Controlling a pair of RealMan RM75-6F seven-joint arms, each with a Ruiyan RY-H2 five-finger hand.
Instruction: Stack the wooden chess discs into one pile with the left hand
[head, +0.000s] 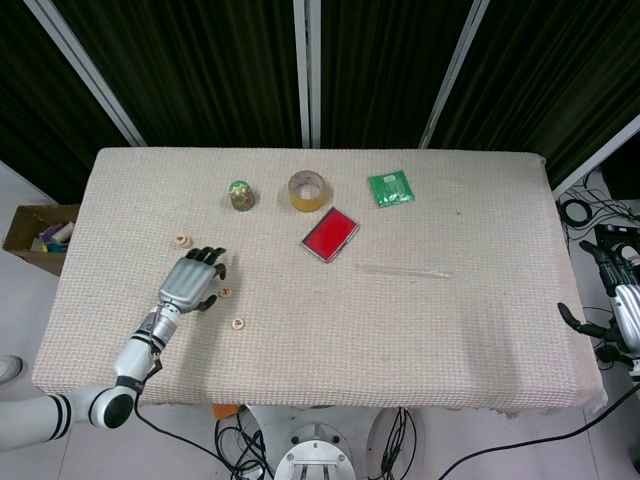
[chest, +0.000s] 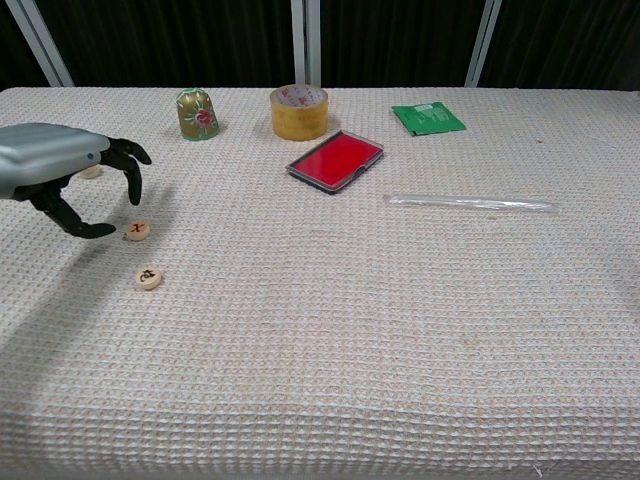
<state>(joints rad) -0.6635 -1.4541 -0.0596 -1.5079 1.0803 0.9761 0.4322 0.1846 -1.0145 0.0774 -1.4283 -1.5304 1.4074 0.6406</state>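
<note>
Three wooden chess disc spots show on the cloth. A small pile (head: 182, 240) lies at the left, partly hidden behind my hand in the chest view (chest: 92, 172). A single disc with a red mark (head: 226, 292) (chest: 137, 231) lies nearer the middle. Another single disc (head: 238, 323) (chest: 149, 277) lies closer to the front edge. My left hand (head: 193, 282) (chest: 70, 172) hovers just left of the red-marked disc, fingers curved and apart, holding nothing. My right hand (head: 622, 312) hangs off the table's right edge, fingers spread and empty.
At the back stand a green-gold bell-shaped ornament (chest: 198, 114) and a roll of tape (chest: 299, 110). A red case (chest: 335, 160), a green packet (chest: 427, 118) and a clear tube (chest: 470, 203) lie to the right. A cardboard box (head: 35, 235) sits beside the table's left edge.
</note>
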